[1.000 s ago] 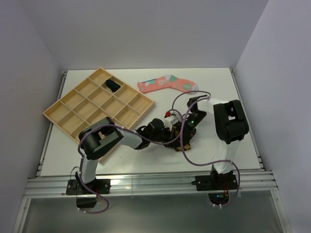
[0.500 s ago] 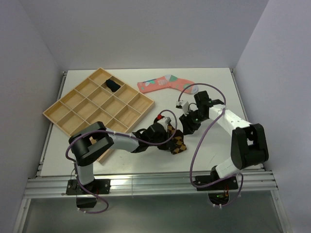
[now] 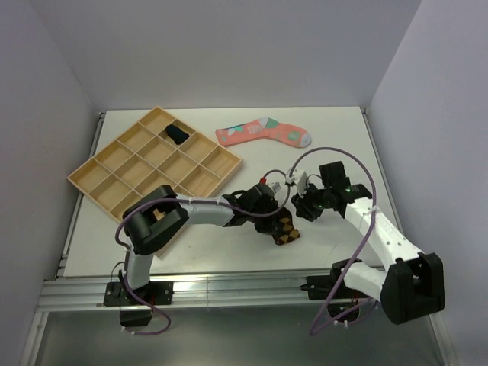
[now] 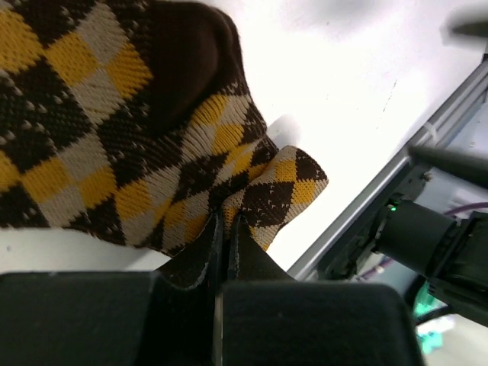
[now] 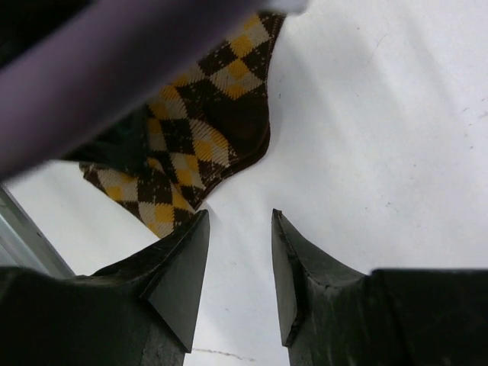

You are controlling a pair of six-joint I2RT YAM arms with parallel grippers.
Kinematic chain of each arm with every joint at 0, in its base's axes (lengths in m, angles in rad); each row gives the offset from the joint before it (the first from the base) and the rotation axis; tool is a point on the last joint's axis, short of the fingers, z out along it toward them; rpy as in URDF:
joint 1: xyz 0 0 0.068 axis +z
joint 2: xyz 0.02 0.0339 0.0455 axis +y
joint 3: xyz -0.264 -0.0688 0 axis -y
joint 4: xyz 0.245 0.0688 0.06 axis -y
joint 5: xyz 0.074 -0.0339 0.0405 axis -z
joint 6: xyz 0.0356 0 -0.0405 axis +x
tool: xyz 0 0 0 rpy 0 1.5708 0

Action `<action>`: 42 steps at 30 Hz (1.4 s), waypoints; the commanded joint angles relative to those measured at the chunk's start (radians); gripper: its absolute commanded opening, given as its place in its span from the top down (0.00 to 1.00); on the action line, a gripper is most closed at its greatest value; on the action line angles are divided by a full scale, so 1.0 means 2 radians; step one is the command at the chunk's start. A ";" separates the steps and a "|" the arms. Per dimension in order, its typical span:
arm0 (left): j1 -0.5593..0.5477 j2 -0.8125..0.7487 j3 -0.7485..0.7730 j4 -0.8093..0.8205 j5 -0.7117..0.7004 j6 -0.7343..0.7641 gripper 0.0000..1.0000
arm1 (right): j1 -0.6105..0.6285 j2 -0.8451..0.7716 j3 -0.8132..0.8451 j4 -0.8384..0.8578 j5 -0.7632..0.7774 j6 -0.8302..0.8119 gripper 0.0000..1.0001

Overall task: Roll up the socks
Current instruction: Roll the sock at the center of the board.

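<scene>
- The left claw (image 3: 276, 226) is pressing its fingers together on the edge of the diamond-patterned sock (image 3: 287, 232), pinching a fold of the fabric at its tips.
- In the left wrist view, the bunched diamond-patterned sock (image 4: 114, 137) is spreading away from the left claw (image 4: 226, 221) and lying on the white counter (image 3: 343, 145).
- The right claw (image 3: 302, 207) is hovering just beside that sock on its far right side, with its fingers spread and nothing between them.
- In the right wrist view, the diamond-patterned sock (image 5: 206, 145) is lying just beyond the tips of the right claw (image 5: 240, 217), not touching them.
- The pink sock (image 3: 263, 132) is lying flat at the far side of the counter, well apart from both claws.
- The navy sock (image 3: 177, 135) is sitting in a compartment near the far corner of the wooden tray (image 3: 141, 164), at the counter's left.
</scene>
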 commanded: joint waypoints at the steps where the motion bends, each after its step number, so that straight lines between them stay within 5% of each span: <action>1: 0.010 0.025 0.012 -0.047 0.048 -0.009 1.00 | 0.004 -0.037 -0.022 0.007 -0.003 -0.047 0.56; 12: 0.048 0.077 0.015 -0.003 0.164 -0.048 1.00 | 0.116 -0.126 -0.090 -0.005 0.050 -0.112 0.58; 20: 0.061 0.098 0.034 -0.032 0.185 -0.035 1.00 | 0.203 -0.138 -0.130 0.028 0.096 -0.095 0.48; 42: 0.087 0.125 0.056 -0.028 0.210 -0.023 1.00 | 0.233 -0.077 -0.151 0.075 0.137 -0.093 0.46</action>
